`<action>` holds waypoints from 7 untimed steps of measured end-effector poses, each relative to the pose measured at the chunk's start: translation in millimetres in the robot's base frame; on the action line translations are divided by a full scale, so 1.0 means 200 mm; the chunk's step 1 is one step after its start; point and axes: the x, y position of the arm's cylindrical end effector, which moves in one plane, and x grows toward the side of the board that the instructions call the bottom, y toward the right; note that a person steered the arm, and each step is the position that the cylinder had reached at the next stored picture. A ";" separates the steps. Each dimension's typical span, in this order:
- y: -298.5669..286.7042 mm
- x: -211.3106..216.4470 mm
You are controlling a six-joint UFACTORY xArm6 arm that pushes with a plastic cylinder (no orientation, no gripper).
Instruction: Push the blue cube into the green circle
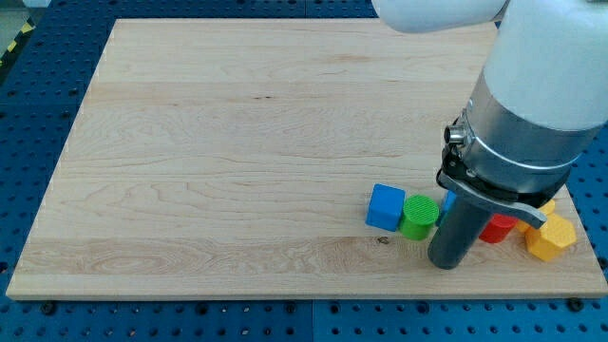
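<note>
A blue cube (386, 207) lies on the wooden board (237, 142) at the lower right. A green round block (418, 217) touches its right side. My tip (446, 264) is just right of and below the green round block, close to it. A sliver of another blue block (447, 201) shows behind the rod. A red block (496, 229) lies right of the rod, partly hidden by the arm.
A yellow block (551, 237) lies near the board's right edge, with another yellow piece (547, 206) above it, mostly hidden by the arm. The arm's large white and grey body (532, 104) covers the upper right. A blue perforated table (38, 95) surrounds the board.
</note>
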 end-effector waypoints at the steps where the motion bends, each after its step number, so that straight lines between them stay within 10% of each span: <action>1: 0.00 -0.14; 7: -0.13 -0.21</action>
